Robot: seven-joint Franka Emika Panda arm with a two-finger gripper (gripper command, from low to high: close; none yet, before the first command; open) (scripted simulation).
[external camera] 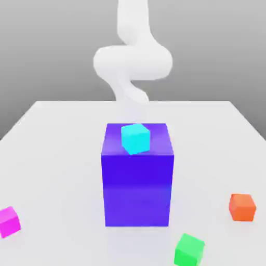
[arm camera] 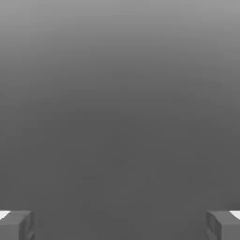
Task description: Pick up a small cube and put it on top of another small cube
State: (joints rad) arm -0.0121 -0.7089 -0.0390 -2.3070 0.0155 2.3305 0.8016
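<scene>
Cyan cube (external camera: 135,138): rests on the top face of the large blue block (external camera: 137,187), near the middle of that face, turned slightly off the block's edges.
Blue block: stands upright at the centre of the white table (external camera: 57,156); much larger than the small cubes.
Magenta cube (external camera: 9,221): on the table at the exterior view's left edge, well apart from the block.
Orange cube (external camera: 242,207): on the table toward the exterior view's right, well apart from the block.
Green cube (external camera: 189,250): on the table in the foreground, near the block's front right corner but not touching it.
Arm (external camera: 132,62): white, raised behind the block, above table level.
Gripper (arm camera: 120,225): jaws spread wide, one grey fingertip (arm camera: 16,225) at each lower corner of the hand view, nothing between them; the camera faces plain grey background.
Step in hand: judged to be the approach phase. No cube is grasped, and no small cube sits on another small cube.
Next move calls for: selection of one small cube as the pick target and another as the base; descent of the spread fingers around the target, aligned with its faces.
Caution: the cyan cube sits at height, so descent depth differs from that for the table-level cubes.
</scene>
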